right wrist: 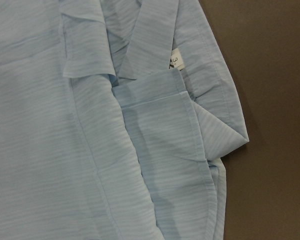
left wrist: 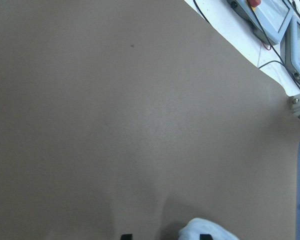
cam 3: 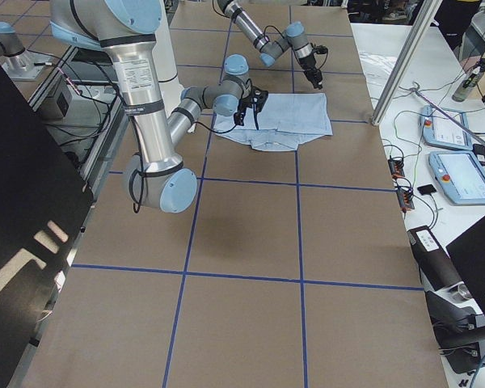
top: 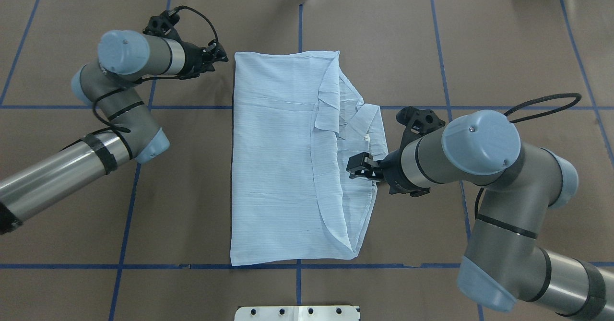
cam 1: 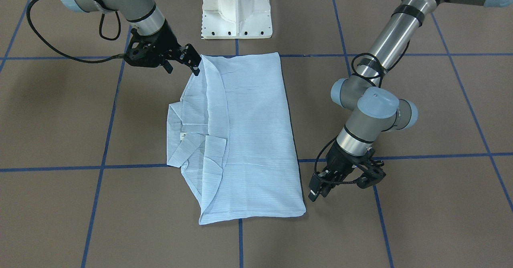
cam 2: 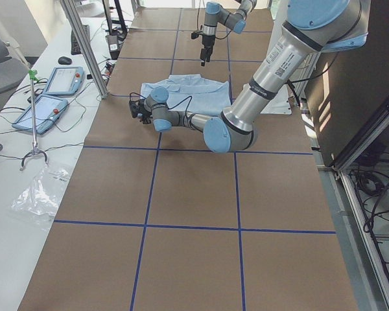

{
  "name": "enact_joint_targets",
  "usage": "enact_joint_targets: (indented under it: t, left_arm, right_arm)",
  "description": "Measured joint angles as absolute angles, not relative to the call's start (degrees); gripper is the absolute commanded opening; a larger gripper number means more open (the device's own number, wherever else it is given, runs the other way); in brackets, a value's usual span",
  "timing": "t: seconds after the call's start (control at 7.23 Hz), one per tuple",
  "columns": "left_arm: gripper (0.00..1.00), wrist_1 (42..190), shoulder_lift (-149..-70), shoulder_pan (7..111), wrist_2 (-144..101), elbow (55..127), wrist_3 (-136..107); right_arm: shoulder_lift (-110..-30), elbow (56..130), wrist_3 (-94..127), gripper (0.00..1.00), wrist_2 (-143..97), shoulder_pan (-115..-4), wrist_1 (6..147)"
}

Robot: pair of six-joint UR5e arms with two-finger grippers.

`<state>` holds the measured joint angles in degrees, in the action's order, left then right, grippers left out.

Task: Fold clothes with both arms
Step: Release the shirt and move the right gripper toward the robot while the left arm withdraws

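The pale-blue shirt (cam 1: 256, 140) lies folded into a long rectangle on the brown table, with its collar (right wrist: 155, 35) and neck label (right wrist: 175, 60) showing on my right side. It also shows in the overhead view (top: 278, 167). My right gripper (cam 1: 183, 68) is open and empty, hovering over the shirt's right edge (top: 356, 166). Its wrist view looks straight down on the cloth and shows no fingers. My left gripper (top: 221, 56) is open and empty, just beside the shirt's far left corner (cam 1: 316, 192). In its wrist view a bit of cloth (left wrist: 202, 229) sits by one fingertip (left wrist: 126, 236).
The white pedestal base (cam 1: 236, 11) stands at the robot side of the table. Blue tape lines (top: 300, 266) cross the brown surface. Teach pendants (cam 3: 457, 174) and cables lie on a white bench beyond the far edge, behind a metal post (cam 2: 84, 45).
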<state>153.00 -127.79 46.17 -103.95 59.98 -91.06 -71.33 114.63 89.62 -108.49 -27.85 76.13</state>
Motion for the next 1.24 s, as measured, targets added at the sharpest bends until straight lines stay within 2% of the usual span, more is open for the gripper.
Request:
enact_joint_targets:
  t: [0.41,0.83,1.24]
  left_arm:
    - [0.55,152.47,-117.22,50.18,-109.95,69.49,-78.23]
    - [0.55,152.53,-109.60,54.55,-113.17,72.93,-67.00]
    - [0.55,152.49,-102.06,58.31,-115.84,78.08,-59.88]
  right_arm:
    - [-66.74,114.15,74.48,1.00,-100.62,-19.89,87.24]
    - [-63.12,112.67,61.15,1.00,-90.26,-12.59,93.57]
    - [-59.77,107.55,47.32,1.00,-86.00,-11.73,94.70]
